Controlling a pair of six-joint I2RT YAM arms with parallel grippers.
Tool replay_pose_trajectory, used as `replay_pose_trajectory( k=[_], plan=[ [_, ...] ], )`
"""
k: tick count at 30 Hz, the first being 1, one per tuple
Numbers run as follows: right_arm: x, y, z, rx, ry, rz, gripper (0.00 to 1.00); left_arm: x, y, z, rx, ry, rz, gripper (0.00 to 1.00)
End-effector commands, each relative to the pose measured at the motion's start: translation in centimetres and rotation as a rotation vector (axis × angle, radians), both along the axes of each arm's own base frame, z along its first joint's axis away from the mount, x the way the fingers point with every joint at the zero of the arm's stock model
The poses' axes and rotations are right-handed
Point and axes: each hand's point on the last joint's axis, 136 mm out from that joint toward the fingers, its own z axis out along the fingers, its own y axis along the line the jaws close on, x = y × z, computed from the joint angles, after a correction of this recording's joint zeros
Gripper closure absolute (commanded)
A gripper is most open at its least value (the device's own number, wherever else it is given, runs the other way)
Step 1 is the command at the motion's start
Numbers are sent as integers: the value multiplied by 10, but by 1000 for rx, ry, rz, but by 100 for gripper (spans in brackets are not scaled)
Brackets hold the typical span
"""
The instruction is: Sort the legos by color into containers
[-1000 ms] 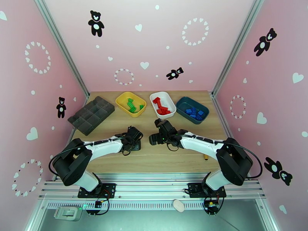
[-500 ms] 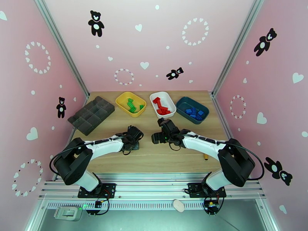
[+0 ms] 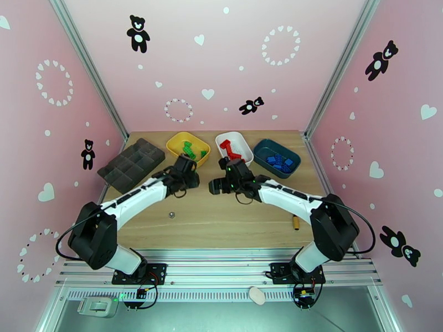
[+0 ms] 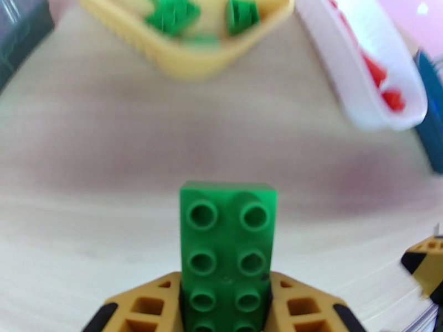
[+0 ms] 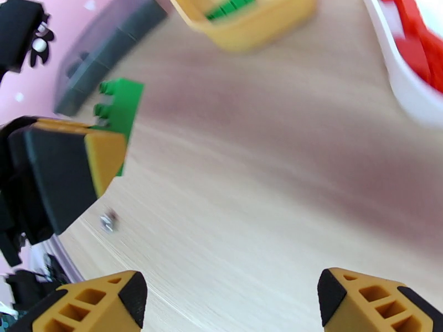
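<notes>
Top view: the left gripper (image 3: 186, 167) hangs just short of the yellow tray (image 3: 178, 152), with the right gripper (image 3: 217, 185) near it.
Left wrist: the fingers clamp a green brick (image 4: 228, 255).
Right wrist: the jaws stand wide and empty over the table (image 5: 249, 178).

Light wooden table (image 3: 221, 228), mid-frame. Along upper edge, left to right: dark grey organizer (image 3: 132, 164), yellow tray (image 3: 170, 145), white tray (image 3: 239, 143), teal tray (image 3: 264, 147). Tiny metal ball (image 3: 171, 214) lower centre-left; small yellow-orange handle (image 3: 295, 222) lower right.
</notes>
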Motion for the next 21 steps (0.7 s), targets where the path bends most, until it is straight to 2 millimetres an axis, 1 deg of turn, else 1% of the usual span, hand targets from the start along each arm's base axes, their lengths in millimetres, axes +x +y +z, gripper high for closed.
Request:
replay_pose_trajectory(
  k=[1,6,11,14,16,17,19,21],
  plan=[
    [18,18,22,71,-16,24,14,28,-2,8,-65,1,-35,71],
    [39,29,42,116,-26,24,14,75,8,11,-122,3,12,71],
    [51,27,56,126,-42,12,14,118,14,8,-107,7,50,70],
    [54,25,60,126,-43,6,13,140,16,1,-90,21,69,69],
    [56,23,63,124,-48,3,13,153,17,-9,-83,40,77,67],
    [56,22,64,121,-50,2,13,157,16,-12,-86,45,74,63],
    [54,20,65,113,-53,3,13,163,9,-14,-107,35,47,46],
    [53,17,65,102,-55,0,13,164,6,-11,-125,21,38,34]
  ],
)
